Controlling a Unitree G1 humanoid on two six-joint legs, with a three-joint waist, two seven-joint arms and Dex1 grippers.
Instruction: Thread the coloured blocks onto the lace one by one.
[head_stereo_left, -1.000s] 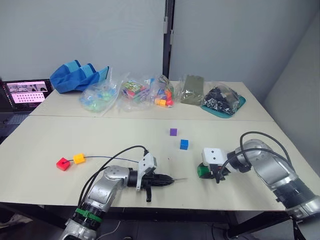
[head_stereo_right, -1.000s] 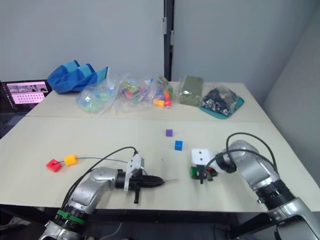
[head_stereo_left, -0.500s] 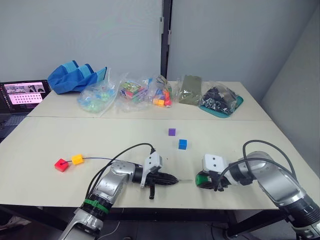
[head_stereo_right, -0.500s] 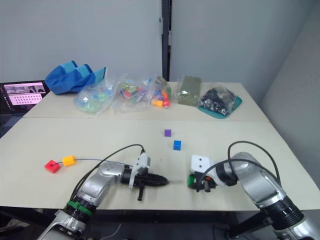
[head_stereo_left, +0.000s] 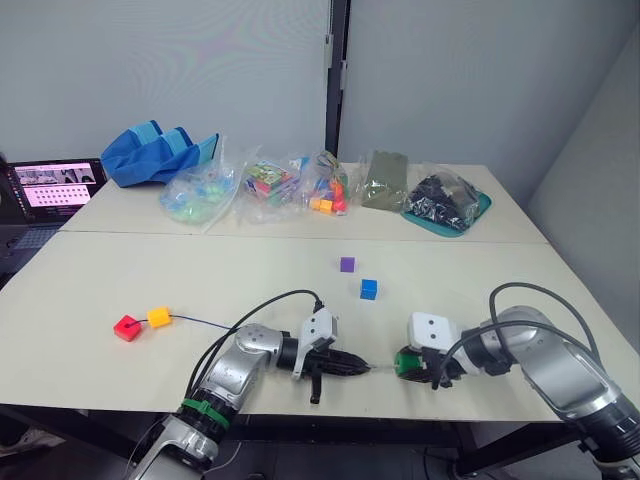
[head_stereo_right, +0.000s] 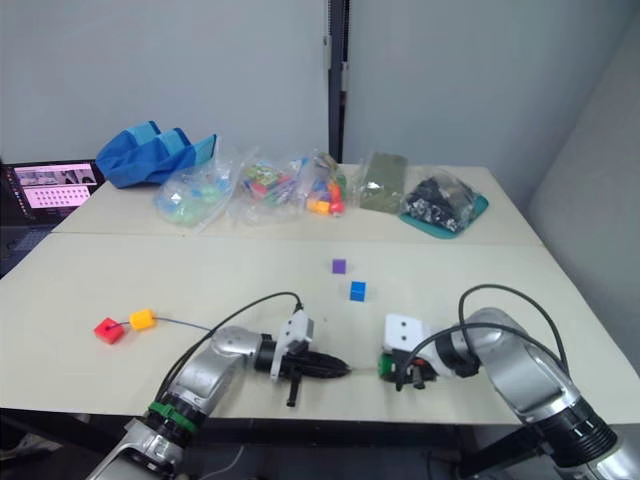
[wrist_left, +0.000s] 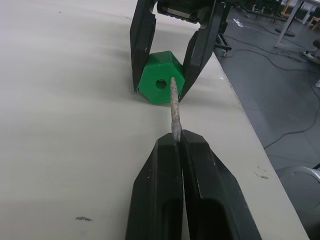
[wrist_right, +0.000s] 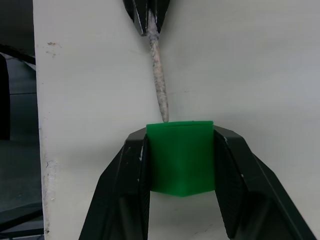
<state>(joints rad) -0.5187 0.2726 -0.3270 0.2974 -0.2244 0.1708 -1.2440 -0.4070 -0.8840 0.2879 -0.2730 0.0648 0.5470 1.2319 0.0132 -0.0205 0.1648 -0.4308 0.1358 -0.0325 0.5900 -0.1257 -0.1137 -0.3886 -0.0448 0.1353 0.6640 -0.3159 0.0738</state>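
My right gripper (wrist_right: 181, 134) is shut on the green block (wrist_right: 182, 157) near the table's front edge, and the block's hole faces my left gripper. My left gripper (wrist_left: 177, 136) is shut on the lace's stiff pale tip (wrist_left: 173, 102). The tip reaches the green block (wrist_left: 159, 80) just beside its hole. The thin dark lace (head_stereo_left: 200, 322) trails left to the orange-yellow block (head_stereo_left: 158, 317) and the red block (head_stereo_left: 126, 327), which sit together. The purple block (head_stereo_left: 346, 264) and the blue block (head_stereo_left: 368, 289) lie loose mid-table.
Clear bags of mixed toys (head_stereo_left: 265, 185), a blue cloth bag (head_stereo_left: 160, 152), an olive pouch (head_stereo_left: 385, 178) and a teal tray (head_stereo_left: 478, 210) line the back of the table. A laptop (head_stereo_left: 55, 185) stands far left. Both grippers work close to the table's front edge (head_stereo_left: 380, 412).
My left gripper has moved right with the lace's tip, closing the gap to the green block. My right gripper has moved the block a little toward the table's front edge.
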